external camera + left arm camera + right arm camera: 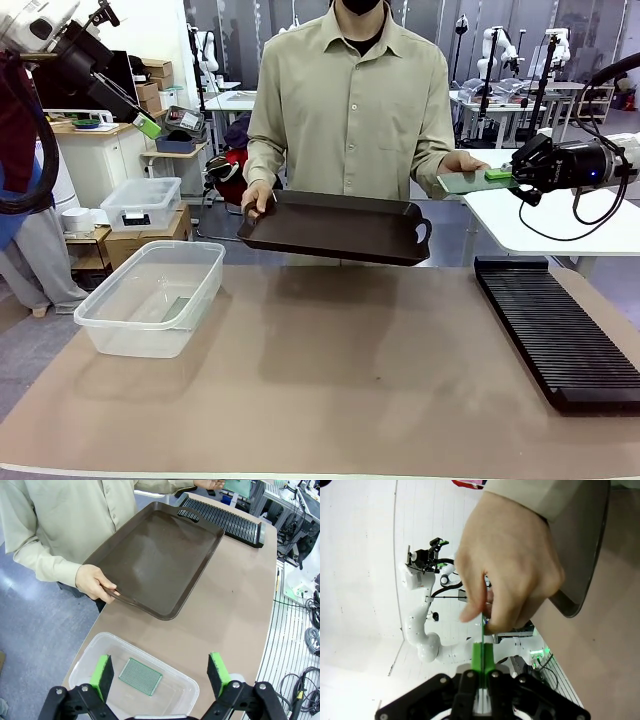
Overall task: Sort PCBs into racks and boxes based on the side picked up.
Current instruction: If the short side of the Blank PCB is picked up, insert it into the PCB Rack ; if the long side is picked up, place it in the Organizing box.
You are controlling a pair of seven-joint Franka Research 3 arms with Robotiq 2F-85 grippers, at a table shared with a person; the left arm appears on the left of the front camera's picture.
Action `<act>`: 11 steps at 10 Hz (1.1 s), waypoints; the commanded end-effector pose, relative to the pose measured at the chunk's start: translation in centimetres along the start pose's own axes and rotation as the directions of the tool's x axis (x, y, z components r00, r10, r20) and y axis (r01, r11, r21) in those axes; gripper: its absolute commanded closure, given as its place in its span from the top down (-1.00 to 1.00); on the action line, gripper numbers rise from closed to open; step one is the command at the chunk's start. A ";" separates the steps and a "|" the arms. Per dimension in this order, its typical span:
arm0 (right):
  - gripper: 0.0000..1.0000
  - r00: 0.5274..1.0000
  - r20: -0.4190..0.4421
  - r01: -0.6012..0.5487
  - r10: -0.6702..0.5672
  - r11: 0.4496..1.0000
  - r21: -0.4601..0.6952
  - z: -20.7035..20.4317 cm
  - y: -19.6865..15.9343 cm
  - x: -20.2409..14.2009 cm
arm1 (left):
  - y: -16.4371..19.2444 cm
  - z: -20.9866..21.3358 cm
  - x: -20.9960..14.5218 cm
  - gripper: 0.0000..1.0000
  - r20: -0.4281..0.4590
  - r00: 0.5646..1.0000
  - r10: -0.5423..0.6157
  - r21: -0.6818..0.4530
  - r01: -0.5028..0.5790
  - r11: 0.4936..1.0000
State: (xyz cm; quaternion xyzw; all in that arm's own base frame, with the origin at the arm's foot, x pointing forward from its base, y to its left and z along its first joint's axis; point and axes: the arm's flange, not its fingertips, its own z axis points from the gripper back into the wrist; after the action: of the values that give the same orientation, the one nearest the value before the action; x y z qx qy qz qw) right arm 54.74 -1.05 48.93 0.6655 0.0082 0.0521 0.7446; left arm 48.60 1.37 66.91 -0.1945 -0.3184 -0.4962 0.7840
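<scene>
Beyond the table's (pixel 350 380) far right corner, the right gripper (pixel 500 175) clamps 1 thin dull-green rectangular PCB (pixel 462 183) that the person's hand (pixel 462 162) also pinches; PCB 2 (pixel 140 676) lies in the clear plastic tub (pixel 150 330).

Front: faced the person (pixel 350 100) across the surface (pixel 330 380).
Left wrist: looked down from high.
Right wrist: sat close to a hand (pixel 510 565).
Shared: the tray (pixel 335 228).

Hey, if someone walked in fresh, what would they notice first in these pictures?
A person at the far side holds a big dark brown tray above the table with one hand. At upper right, their other hand and the shut right gripper both grip one green PCB. A second PCB lies in the clear tub at left.
</scene>
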 end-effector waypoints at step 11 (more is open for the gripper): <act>-1.00 1.000 0.001 0.002 -0.002 1.000 0.002 0.0 -0.1 0.0 | -0.1 0.0 -0.1 1.00 -0.002 1.000 -0.002 -0.001 0.002 1.000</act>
State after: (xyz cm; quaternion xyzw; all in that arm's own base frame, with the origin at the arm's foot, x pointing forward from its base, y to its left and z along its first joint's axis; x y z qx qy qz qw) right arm 54.74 -1.05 48.93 0.6655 0.0082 0.0521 0.7446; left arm 48.60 1.37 66.91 -0.1945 -0.3184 -0.4962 0.7840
